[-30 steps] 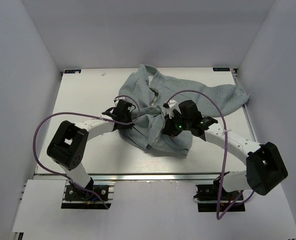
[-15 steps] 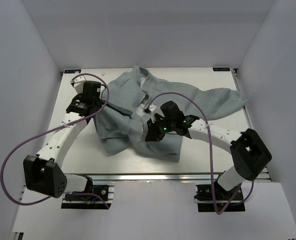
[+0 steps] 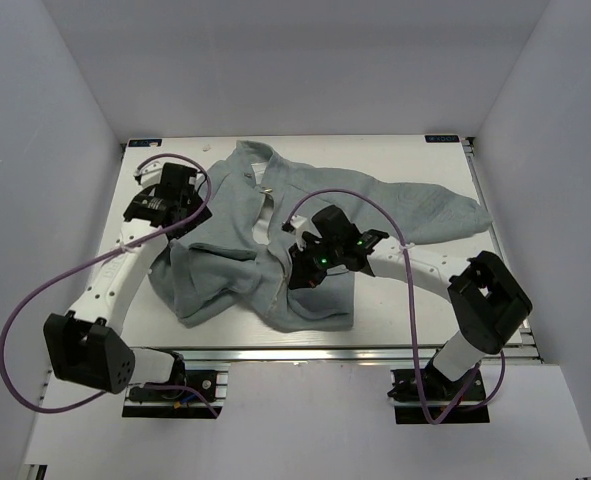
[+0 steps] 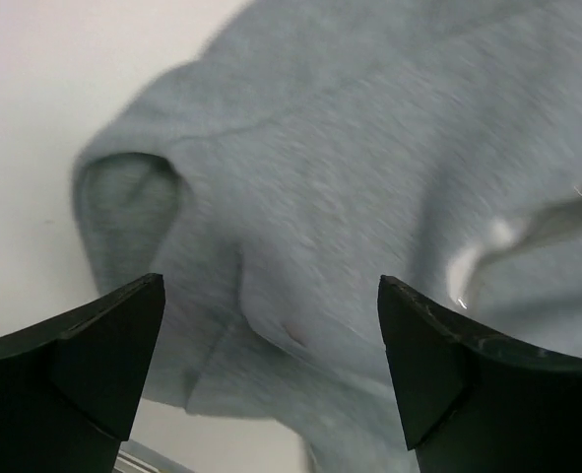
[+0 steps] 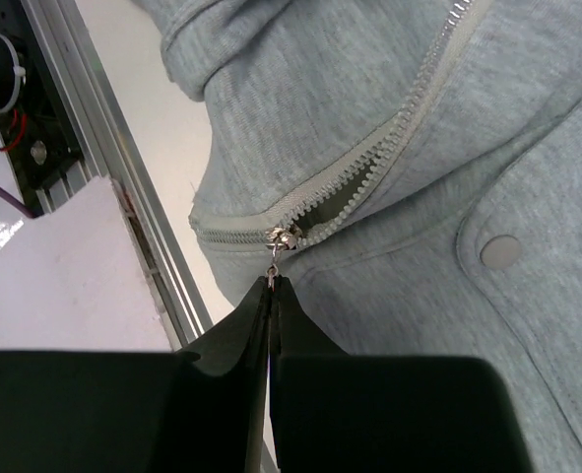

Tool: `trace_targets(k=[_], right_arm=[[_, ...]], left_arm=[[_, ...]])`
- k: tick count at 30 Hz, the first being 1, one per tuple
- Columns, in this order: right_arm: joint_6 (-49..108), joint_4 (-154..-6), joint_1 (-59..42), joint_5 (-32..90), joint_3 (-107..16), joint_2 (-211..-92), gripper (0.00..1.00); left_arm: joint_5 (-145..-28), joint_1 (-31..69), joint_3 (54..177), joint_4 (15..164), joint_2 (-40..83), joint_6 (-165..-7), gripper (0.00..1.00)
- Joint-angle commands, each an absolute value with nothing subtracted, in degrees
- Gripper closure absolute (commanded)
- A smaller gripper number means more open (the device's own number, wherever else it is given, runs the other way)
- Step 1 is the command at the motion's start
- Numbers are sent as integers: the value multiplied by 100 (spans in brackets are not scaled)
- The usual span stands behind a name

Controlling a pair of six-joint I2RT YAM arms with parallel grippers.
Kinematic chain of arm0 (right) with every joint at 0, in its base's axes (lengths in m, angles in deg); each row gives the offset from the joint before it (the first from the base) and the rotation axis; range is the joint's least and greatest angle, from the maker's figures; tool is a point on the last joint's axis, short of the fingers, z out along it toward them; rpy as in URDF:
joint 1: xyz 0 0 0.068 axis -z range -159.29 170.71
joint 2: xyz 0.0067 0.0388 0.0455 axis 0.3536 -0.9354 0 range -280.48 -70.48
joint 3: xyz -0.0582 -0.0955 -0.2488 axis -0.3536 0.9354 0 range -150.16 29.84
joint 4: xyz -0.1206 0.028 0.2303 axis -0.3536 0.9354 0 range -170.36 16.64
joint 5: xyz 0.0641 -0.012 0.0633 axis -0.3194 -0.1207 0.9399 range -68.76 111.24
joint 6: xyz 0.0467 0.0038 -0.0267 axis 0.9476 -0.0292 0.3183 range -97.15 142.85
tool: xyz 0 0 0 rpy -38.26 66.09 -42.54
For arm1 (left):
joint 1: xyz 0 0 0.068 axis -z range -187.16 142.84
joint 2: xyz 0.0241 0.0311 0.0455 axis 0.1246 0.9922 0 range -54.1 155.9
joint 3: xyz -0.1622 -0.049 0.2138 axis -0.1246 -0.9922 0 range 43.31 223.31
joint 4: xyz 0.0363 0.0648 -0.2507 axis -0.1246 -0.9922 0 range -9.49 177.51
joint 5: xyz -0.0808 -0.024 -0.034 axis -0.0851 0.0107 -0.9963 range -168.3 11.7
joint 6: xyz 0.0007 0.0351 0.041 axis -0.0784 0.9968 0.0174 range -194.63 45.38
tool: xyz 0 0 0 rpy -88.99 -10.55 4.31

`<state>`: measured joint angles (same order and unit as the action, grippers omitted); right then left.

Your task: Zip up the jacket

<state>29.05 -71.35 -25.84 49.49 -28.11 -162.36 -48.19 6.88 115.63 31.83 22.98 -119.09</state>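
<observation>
**Item 1: jacket** (image 3: 225,270). Soft grey-green fleece with a fine napped surface. It lies crumpled and spread across the middle of the table (image 3: 395,160), a flat white panel. The collar (image 3: 250,158) points to the table's far edge. One sleeve (image 3: 445,210) stretches toward the table's right side. A rumpled fold lies toward the table's near left.

**Item 2: zipper** (image 5: 389,138). Silver metal teeth on pale tape, running in a curved diagonal line. The two rows stand parted just above the slider (image 5: 289,235), which sits low on the garment near the table's near edge. A thin metal pull (image 5: 272,264) hangs from the slider.

**Item 3: snap** (image 5: 500,251). Round, flat and grey, set on a stitched pocket flap.

**Item 4: right gripper** (image 5: 271,286). Black, wedge-shaped fingers. It sits over the near middle of the table. The jaws are pressed together, pinching the lower end of the pull.

**Item 5: left gripper** (image 4: 271,340). Black, blunt fingers. It sits over the far left of the table. The jaws are spread wide with nothing between them, above a rounded fleece fold with a seam.

**Item 6: rail** (image 5: 103,148). Ribbed aluminium strip along the table's near edge.

**Item 7: cables** (image 3: 35,290). Purple and round, looping off each arm beside the table.
</observation>
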Motion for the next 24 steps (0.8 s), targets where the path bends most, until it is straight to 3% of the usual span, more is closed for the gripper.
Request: trace_targets(k=[1, 5, 11, 18, 24], right_arm=[[2524, -6868, -2640, 4972, -3194, -16145, 100], [2426, -6849, -2815, 4902, -3124, -16049, 100], [2653, -7148, -3045, 4709, -2738, -16013, 100], [2646, -7421, -3045, 4507, -2430, -15855, 100], [2557, -7368, -3045, 4489, -2412, -15881, 100]], left_arm=[[-6182, 690, 11372, 4061, 1684, -11156, 2], [-8273, 769, 11099, 5111, 1629, -10777, 2], [-7680, 1278, 12143, 4822, 3026, -10337, 2], [-9138, 1692, 12900, 5533, 4731, -9476, 2], [-8420, 1982, 14121, 5306, 6076, -9264, 3]])
